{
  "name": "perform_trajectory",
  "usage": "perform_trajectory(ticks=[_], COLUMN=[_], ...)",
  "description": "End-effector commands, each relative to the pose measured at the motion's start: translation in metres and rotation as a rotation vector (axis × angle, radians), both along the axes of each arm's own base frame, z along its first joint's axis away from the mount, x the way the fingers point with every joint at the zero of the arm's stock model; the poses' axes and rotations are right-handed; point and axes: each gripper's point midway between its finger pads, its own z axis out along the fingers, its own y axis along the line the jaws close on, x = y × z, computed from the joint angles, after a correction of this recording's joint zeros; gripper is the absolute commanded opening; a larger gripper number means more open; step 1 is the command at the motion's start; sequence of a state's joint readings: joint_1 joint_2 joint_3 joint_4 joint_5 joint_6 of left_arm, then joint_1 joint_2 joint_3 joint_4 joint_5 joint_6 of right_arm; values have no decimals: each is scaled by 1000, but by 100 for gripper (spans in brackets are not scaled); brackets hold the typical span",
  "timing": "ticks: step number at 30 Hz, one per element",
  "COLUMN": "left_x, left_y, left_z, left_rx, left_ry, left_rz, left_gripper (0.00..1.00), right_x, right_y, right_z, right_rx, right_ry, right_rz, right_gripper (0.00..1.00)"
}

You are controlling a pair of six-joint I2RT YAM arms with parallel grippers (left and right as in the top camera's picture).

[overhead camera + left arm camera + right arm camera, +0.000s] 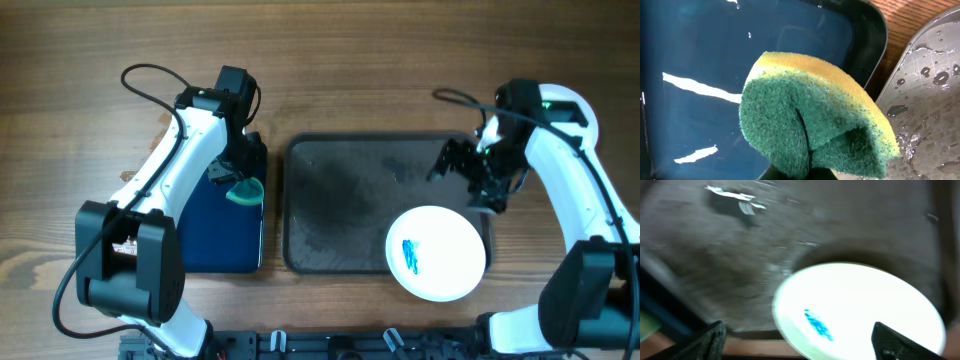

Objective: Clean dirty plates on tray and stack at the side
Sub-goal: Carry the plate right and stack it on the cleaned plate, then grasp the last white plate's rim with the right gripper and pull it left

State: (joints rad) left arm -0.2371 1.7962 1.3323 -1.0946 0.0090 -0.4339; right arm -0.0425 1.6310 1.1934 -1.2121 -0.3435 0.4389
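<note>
One white plate (437, 253) with a blue smear (410, 255) lies at the front right corner of the dark tray (340, 210), overhanging its front rim. My right gripper (475, 178) hovers open just behind the plate, holding nothing. The blurred right wrist view has the plate (860, 305) under and between my spread fingertips (710, 340), with the right gripper (800, 345) clear of it. My left gripper (243, 190) is shut on a green-and-yellow sponge (810, 120) above the blue basin (215, 230). In the left wrist view the left gripper (805, 175) is mostly hidden by the sponge.
The glossy dark blue basin (700, 50) stands left of the tray, almost touching it. The tray's surface (935, 100) is wet with droplets. Bare wooden table (60, 120) lies around both. Black cables run over each arm.
</note>
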Motion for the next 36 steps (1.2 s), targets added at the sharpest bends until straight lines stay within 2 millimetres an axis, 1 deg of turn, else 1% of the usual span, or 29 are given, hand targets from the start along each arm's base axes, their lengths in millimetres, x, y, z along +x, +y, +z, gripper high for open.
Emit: perform_trajectory(ticks=[1, 3, 5, 8, 10, 12, 14, 15, 16, 18, 20, 21, 23, 24, 27, 30, 32, 33, 35, 36], left_x=[6, 6, 8, 11, 12, 12, 12, 12, 12, 12, 12, 12, 12, 12, 12, 11, 10, 10, 10, 10], left_y=[-1, -1, -2, -3, -3, -3, -3, -3, -3, -3, -3, -3, -3, -3, -3, -3, -3, -3, -3, -3], left_z=[8, 8, 8, 9, 9, 9, 9, 9, 9, 9, 9, 9, 9, 9, 9, 9, 9, 8, 9, 9], left_rx=[-15, -15, -17, -20, -21, -21, -21, -21, -20, -20, -20, -20, -20, -20, -20, -20, -20, -20, -20, -20], left_ry=[-32, -33, -40, -54, -59, -59, -59, -59, -59, -58, -59, -59, -58, -58, -57, -54, -52, -51, -51, -51], left_rz=[-38, -41, -41, -42, -42, -42, -42, -46, -56, -56, -56, -56, -56, -56, -56, -56, -56, -56, -56, -56], left_gripper=[4, 4, 4, 4, 4, 4, 4, 4, 4, 4, 4, 4, 4, 4, 4, 4, 4, 4, 4, 4], right_x=[-18, -25, -40, -66, -82, -93, -102, -107, -116, -131, -142, -141, -139, -140, -141, -144, -151, -154, -160, -162], right_y=[-33, -40, -46, -45, -44, -43, -42, -42, -39, -32, -25, -17, -10, -10, -14, -15, -15, -15, -16, -17], right_z=[15, 31, 50, 70, 77, 75, 64, 55, 38, 7, -15, -24, -31, -32, -36, -50, -61, -67, -75, -77], right_rx=[-210, -248, -287, -286, -286, -285, -284, -283, -276, -246, -210, -161, -120, -120, -150, -161, -167, -171, -182, -185], right_ry=[-25, -65, -96, -103, -94, -77, -38, -10, 39, 107, 150, 141, 144, 153, 155, 171, 199, 205, 225, 232], right_rz=[-80, -113, -178, -251, -267, -274, -293, -297, -301, -293, -290, -268, -283, -302, -331, -379, -401, -401, -401, -400], right_gripper=[98, 99, 98, 75, 70, 70, 70, 73, 75, 74, 73, 73, 73, 74, 72, 72, 66, 65, 59, 59])
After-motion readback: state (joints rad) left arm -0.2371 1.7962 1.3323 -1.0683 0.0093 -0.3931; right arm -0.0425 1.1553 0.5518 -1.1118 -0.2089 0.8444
